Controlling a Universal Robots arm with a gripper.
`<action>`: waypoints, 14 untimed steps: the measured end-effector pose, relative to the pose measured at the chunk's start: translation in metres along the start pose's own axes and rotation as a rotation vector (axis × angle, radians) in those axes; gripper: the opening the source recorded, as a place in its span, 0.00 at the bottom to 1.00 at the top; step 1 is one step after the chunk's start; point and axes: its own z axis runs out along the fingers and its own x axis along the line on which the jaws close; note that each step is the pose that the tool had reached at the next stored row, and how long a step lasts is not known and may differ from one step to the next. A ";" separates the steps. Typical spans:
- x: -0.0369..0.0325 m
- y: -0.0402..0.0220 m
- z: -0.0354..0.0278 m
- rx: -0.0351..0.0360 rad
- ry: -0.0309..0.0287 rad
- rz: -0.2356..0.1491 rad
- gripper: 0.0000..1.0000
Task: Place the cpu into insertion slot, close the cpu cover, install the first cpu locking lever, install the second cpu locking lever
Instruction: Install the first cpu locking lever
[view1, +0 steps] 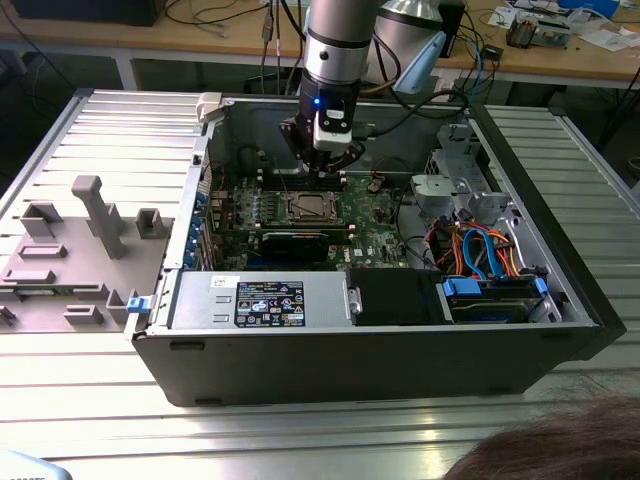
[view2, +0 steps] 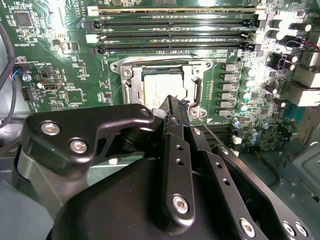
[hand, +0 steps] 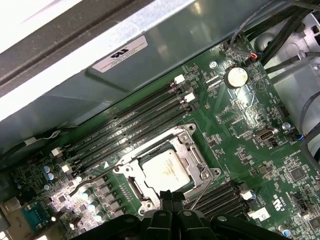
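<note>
My gripper (view2: 172, 104) has its fingers pressed together, and I see nothing between them. It hangs inside the open computer case (view1: 350, 350), low over the green board (hand: 240, 150). The cpu (hand: 167, 169) lies directly under my fingertips. It sits in the insertion slot (hand: 187, 131), and its silvery top shows through the cut-out of the cpu cover (hand: 195, 156), which lies flat around it. A thin wire lever (hand: 201, 192) runs just beside my fingertips. I cannot tell if it is locked.
</note>
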 end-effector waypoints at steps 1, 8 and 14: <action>0.0000 0.0000 0.0000 0.0002 -0.0002 -0.003 0.11; 0.0000 0.0000 0.0000 0.0008 -0.0012 -0.017 0.11; 0.0000 0.0000 0.0000 0.0014 -0.0021 -0.031 0.11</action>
